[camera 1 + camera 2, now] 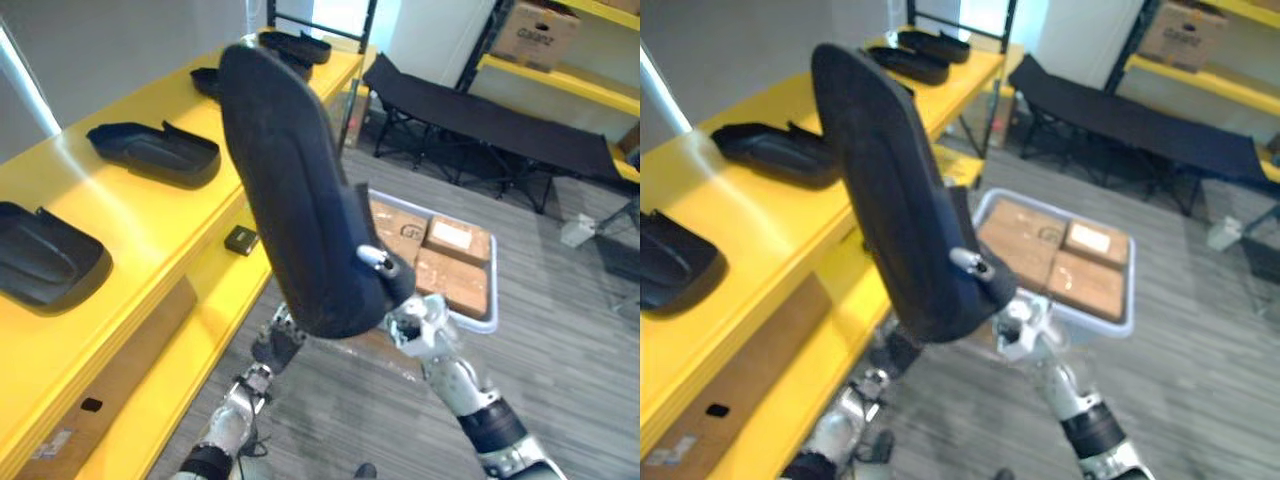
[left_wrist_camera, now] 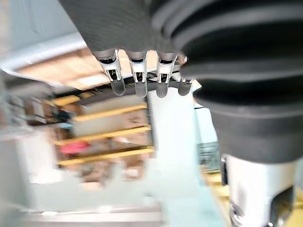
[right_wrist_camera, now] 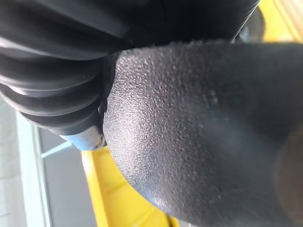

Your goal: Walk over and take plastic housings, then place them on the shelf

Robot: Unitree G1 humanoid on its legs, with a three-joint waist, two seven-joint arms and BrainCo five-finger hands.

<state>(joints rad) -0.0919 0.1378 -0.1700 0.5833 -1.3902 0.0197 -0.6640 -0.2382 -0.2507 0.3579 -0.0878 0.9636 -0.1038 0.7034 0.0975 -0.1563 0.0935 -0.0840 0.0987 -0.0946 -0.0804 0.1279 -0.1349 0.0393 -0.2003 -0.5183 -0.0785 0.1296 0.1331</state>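
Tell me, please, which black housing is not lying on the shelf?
The large housing held aloft by the right robot hand at its lower end; the other housings lie flat on the yellow shelf.

Both arms reach up from below, elbows bent. The right hand grips the housing, thumb hooked over its edge. The left hand sits under its lower end, fingers straight.
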